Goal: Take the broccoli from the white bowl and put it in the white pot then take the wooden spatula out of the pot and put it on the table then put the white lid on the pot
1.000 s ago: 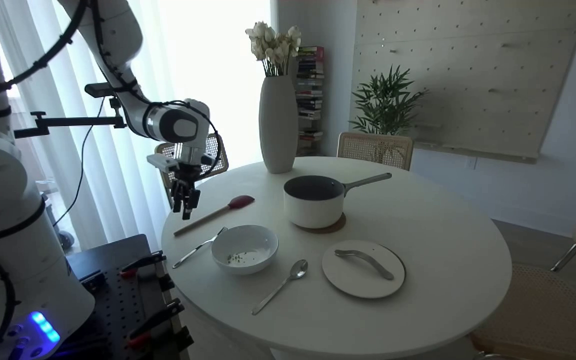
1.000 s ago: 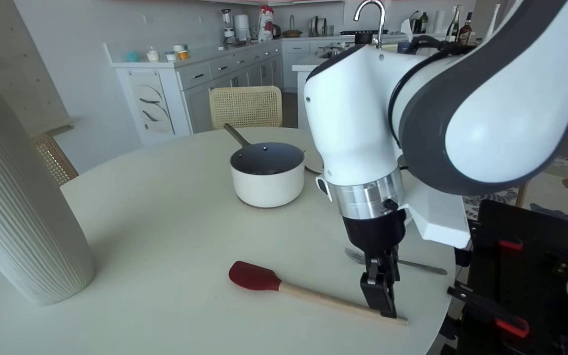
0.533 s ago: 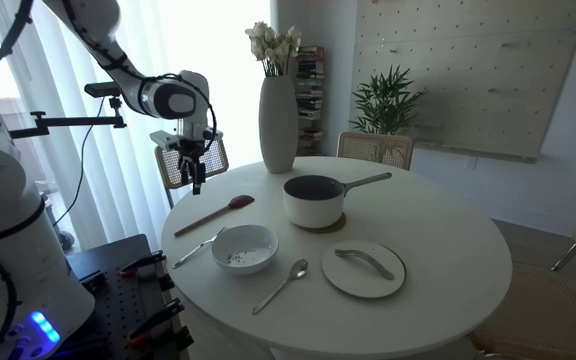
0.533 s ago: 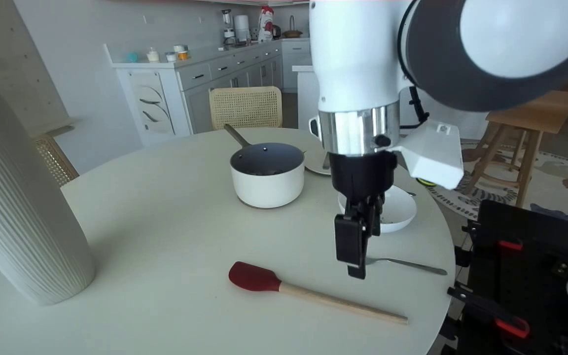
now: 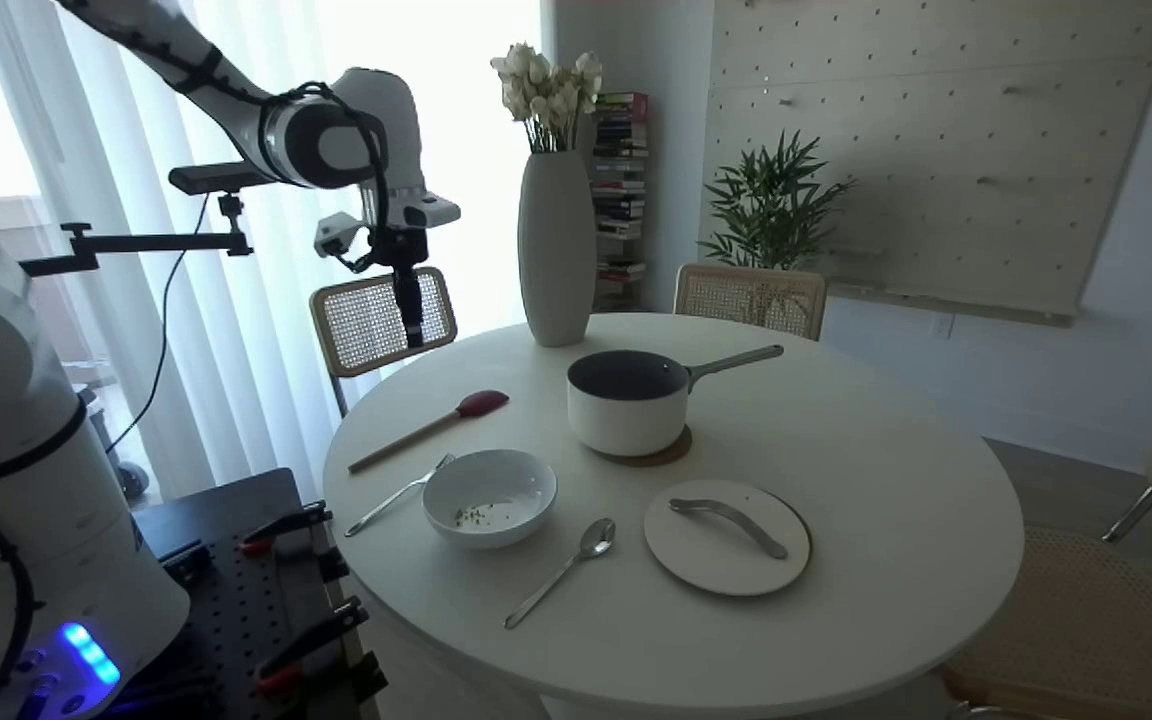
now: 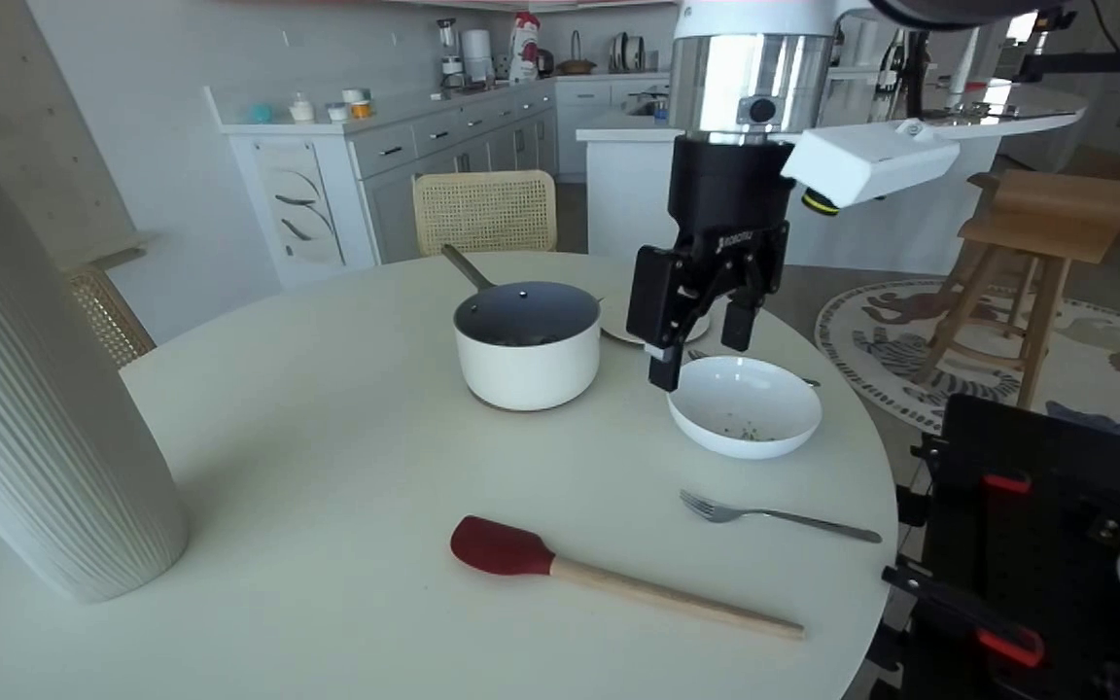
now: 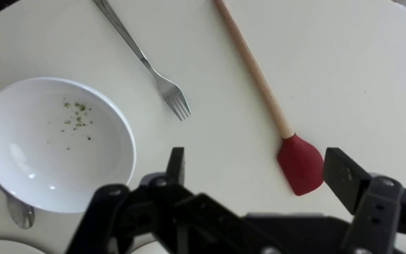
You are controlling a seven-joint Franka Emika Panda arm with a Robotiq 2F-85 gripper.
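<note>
Wrist view: black two-fingered gripper (image 7: 254, 160) up above, jaws spread wide, and the red-headed wooden spatula (image 7: 265, 91) lies flat on the round white table (image 7: 358, 106), near the shallow white bowl (image 7: 97, 169)! In an exterior view, the straight-sided white pot (image 5: 626, 422) sits on a brown mat (image 5: 669, 451), flat white lid (image 5: 716, 548) nearby.

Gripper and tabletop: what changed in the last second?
The gripper rose and turned, leaving the handle end of the wooden spatula and shifting toward its other end. It's open and holds nothing; whether it let anything go isn't clear. Unmoved: wooden spatula, white pot, white bowl, white lid, fork, spoon.
</note>
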